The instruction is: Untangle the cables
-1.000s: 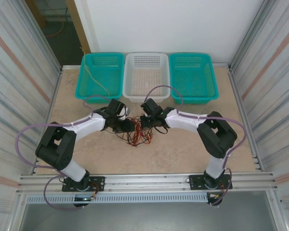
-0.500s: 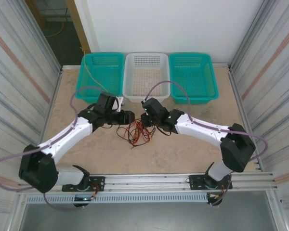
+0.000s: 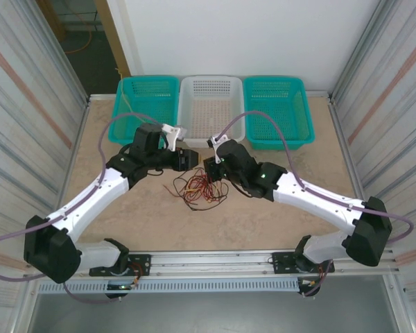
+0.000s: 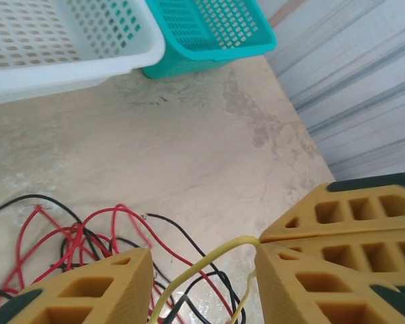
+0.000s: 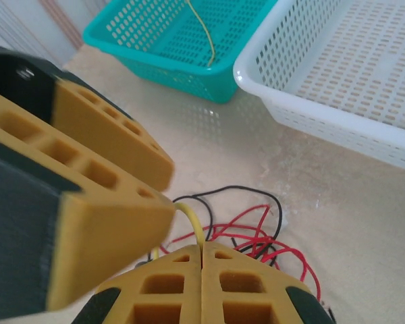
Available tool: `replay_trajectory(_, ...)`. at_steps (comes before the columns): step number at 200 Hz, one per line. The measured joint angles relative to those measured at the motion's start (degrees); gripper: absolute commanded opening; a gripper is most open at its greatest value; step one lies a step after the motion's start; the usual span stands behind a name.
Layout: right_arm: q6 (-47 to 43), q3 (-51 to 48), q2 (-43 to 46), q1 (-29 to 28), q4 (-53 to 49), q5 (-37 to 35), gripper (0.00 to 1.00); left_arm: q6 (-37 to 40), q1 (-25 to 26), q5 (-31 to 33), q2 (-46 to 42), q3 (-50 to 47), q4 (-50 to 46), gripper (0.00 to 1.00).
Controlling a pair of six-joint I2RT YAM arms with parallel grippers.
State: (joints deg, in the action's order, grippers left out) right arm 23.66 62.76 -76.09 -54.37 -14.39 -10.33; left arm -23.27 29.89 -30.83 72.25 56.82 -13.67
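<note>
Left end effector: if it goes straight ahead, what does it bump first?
Probably the right end effector, pinching the thin yellow cable just ahead; otherwise the beige tabletop. Depth is unclear.

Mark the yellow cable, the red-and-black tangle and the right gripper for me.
yellow cable (image 5: pixel 194 221), right wrist view, the bend just above the grip.
red-and-black tangle (image 3: pixel 197 191), top external view, middle of the heap.
right gripper (image 5: pixel 202 251), right wrist view, seam between its closed fingertips.
</note>
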Motion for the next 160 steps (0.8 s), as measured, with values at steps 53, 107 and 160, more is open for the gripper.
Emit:
replay_trajectory(53, -0.24, 0.0, 0.09, 0.35, -0.61, 0.13, 0.0, -0.39, 0.0, -2.54, 1.81, -3.65, 3.32, 0.56)
replay_trajectory(107, -0.26, 0.0, 0.09, 0.39, -0.17, 1.55, 0.0, 0.59, 0.0, -2.71, 2.1, -5.33, 4.87, 0.24)
replay_trajectory(160, -0.15, -0.02, 0.09, 1.09, 0.92, 1.53, 0.19, -0.11, 0.61, -3.67, 2.95, -5.33, 7.48, 0.0)
